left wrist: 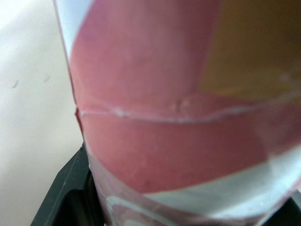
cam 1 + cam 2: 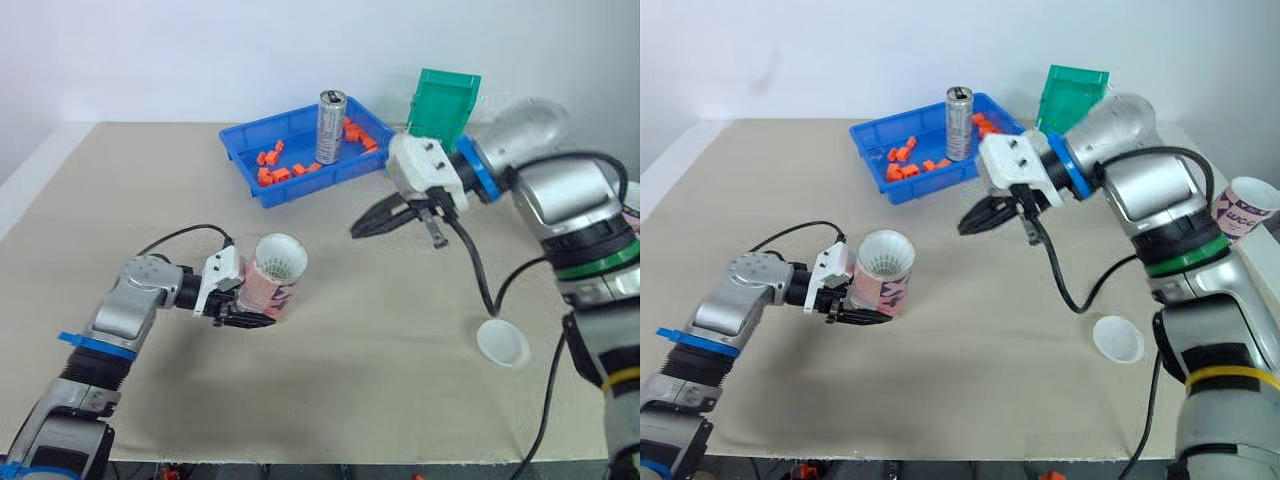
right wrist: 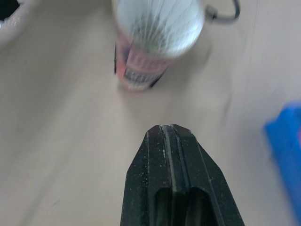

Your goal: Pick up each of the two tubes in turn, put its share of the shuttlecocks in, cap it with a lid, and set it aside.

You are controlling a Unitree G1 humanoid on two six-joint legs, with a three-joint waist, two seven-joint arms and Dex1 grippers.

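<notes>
**Tube (image 2: 272, 288) in your left gripper (image 2: 250, 315)**

Your left gripper's fingers are clamping its pink wall low down. It is resting on the table (image 2: 380, 330), white shuttlecocks (image 2: 281, 257) filling its mouth. Your right gripper (image 2: 358, 230) is hovering empty, fingers pressed together, between it and the blue tray (image 2: 310, 183) (a can (image 2: 331, 127) is standing inside) — the white lid (image 2: 503, 342) is lying beside your right arm.

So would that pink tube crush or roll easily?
The tube probably feels light: white shuttlecocks fill its top. It might crush fairly easily, since its wall shows a crease near the left gripper's fingers. Laid down, its round wall might roll.
</notes>
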